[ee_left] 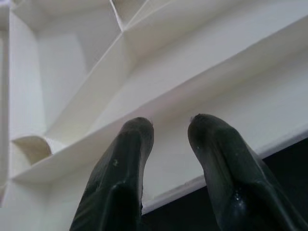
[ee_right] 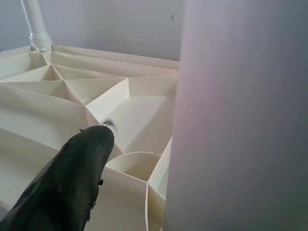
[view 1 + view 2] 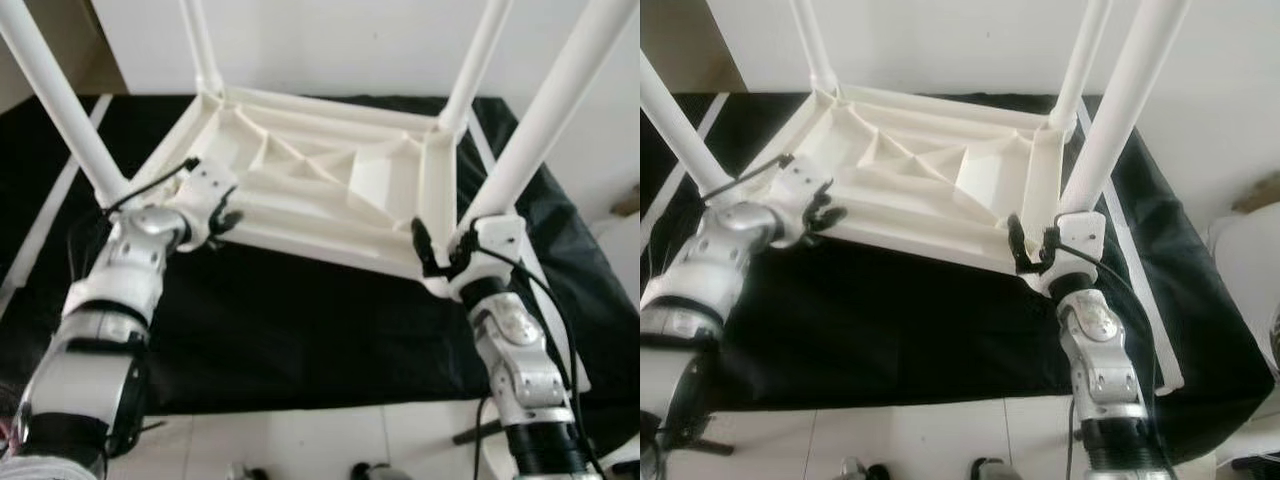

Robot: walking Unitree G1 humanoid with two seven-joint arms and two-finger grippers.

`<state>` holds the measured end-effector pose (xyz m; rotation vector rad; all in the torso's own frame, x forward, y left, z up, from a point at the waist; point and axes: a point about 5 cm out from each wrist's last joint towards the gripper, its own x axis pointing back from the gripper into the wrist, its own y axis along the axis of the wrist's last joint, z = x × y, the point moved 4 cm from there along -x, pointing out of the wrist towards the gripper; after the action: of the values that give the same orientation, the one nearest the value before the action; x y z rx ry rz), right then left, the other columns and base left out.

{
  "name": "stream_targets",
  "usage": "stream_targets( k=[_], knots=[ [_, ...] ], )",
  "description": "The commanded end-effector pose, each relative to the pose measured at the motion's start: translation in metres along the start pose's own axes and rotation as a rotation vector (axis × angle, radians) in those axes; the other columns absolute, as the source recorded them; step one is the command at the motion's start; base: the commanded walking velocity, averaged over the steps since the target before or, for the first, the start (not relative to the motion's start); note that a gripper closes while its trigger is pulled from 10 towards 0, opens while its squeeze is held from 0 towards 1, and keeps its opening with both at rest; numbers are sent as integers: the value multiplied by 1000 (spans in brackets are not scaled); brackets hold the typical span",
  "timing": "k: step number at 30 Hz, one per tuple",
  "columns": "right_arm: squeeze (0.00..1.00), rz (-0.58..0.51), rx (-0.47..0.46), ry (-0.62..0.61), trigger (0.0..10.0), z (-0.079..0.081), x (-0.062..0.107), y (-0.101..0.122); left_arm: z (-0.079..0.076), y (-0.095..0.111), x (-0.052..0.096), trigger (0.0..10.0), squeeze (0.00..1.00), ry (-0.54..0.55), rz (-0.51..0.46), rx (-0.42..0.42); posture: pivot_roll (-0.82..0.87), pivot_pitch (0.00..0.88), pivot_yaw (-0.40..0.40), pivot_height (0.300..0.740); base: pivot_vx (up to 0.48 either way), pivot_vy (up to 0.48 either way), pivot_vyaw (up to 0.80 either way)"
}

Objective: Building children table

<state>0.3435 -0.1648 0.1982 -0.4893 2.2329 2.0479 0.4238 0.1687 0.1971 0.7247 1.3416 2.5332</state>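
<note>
— Nearest ground?
— White floor tiles (image 3: pixel 300 440), then the near edge of a black cloth (image 3: pixel 300 330) spread over a raised work surface.

— Location of the children table (image 3: pixel 330 180)?
— Upside down on the far part of the cloth, ribbed underside facing up, four white legs pointing upward. Sits askew to the cloth's edges.

— Left gripper (image 3: pixel 222 212)?
— At the table's near-left side, just beside the near-left leg (image 3: pixel 60 100). Spread: both black fingers (image 1: pixel 125 163) apart, tips against the white rim wall, nothing pinched between them.

— Right gripper (image 3: pixel 440 255)?
— At the table's near-right corner, right at the foot of the near-right leg (image 3: pixel 545 120). In the wrist view, one black finger over the ribbed cells and the leg looming close alongside. Spread or pinching: cannot tell.

— Contact with that leg?
— Close against it; actual touch not confirmable.

— Farther back?
— Far-left leg (image 3: pixel 200 45) and far-right leg (image 3: pixel 480 60) standing up from the rear corners of the table, toward the far edge of the cloth.

— Beyond the cloth?
— Plain white wall (image 3: pixel 330 45).
</note>
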Motion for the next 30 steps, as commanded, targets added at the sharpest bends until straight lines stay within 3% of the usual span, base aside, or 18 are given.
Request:
stream_targets(
  k=[1, 3, 12, 17, 18, 23, 27, 30],
  knots=[
    [0, 4, 15, 16, 10000, 0, -2, -2, -29, -31, 11, 10000, 0, -275, 109, 43, -67, 176, 57, 740, 0, 0, 0],
    [0, -1, 20, 18, 10000, -1, -7, -1, -32, -27, 28, 10000, 0, -317, 79, 59, -69, 175, 60, 740, 0, 0, 0],
    [0, -13, 41, 44, 10000, -3, -12, -1, -30, -11, 42, 10000, 0, -324, 26, 42, -51, 182, 56, 740, 0, 0, 0],
    [0, -17, 41, 50, 10000, -3, -16, -2, -10, 8, 36, 10000, 0, -207, -35, 55, -56, 179, 47, 740, 0, 0, 0],
    [0, -15, 31, 46, 10000, -1, -17, -2, 6, 18, 31, 10000, 0, -125, -67, 60, -69, 177, 44, 740, 0, 0, 0],
    [0, -3, 13, 29, 10000, 2, -9, -6, 36, 39, 26, 10000, 0, 21, -131, 59, -87, 178, 42, 740, 0, 0, 0],
    [0, 11, 2, 5, 10000, 0, -2, -10, 46, 40, 19, 10000, 0, 75, -118, 85, -103, 187, 44, 740, 0, 0, 0],
    [0, 12, 2, -1, 10000, -1, -1, -11, 45, 37, 15, 10000, 0, 81, -106, 86, -108, 191, 46, 740, 0, 0, 0]
  ],
)
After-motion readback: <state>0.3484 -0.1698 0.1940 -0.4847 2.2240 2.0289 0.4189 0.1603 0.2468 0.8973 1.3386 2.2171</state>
